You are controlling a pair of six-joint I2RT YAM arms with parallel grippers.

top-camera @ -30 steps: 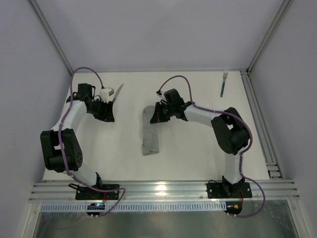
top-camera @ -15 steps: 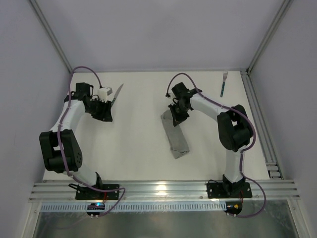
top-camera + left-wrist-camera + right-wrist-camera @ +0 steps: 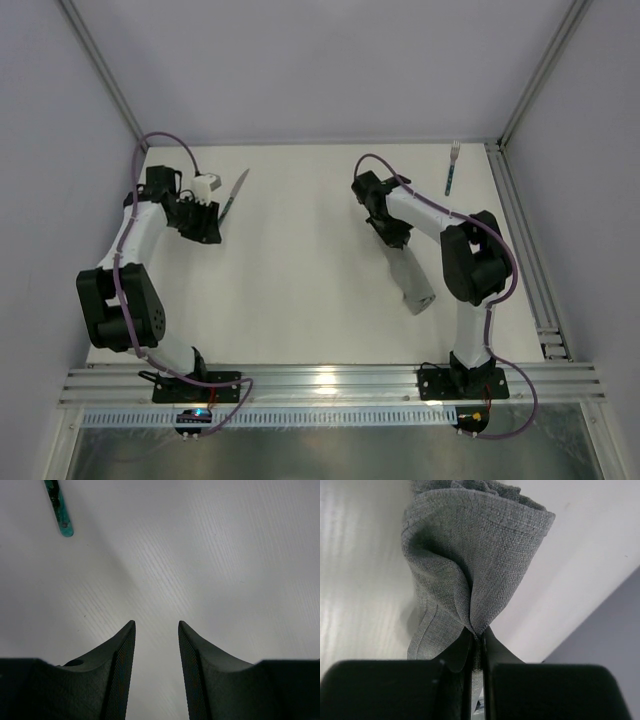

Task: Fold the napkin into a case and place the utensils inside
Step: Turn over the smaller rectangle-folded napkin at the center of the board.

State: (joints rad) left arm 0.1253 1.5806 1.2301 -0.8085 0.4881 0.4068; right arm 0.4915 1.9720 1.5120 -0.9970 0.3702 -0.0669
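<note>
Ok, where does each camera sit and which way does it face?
Top external: overhead from the near edge, facing down at the table; both arms whole.
Left wrist: on the left arm, looking past the open left hand at the knife.
Right wrist: on the right arm, looking past the right hand, shut on the napkin.
Shared: napkin, in top and right wrist.

Top view: layout on the table (image 3: 300,290).
The knife (image 3: 236,192) lies upper left, just right of the left gripper (image 3: 211,232); the fork (image 3: 452,167) lies upper right; the case (image 3: 415,285) sits right of centre, its upper end in the right gripper (image 3: 395,240).
</note>
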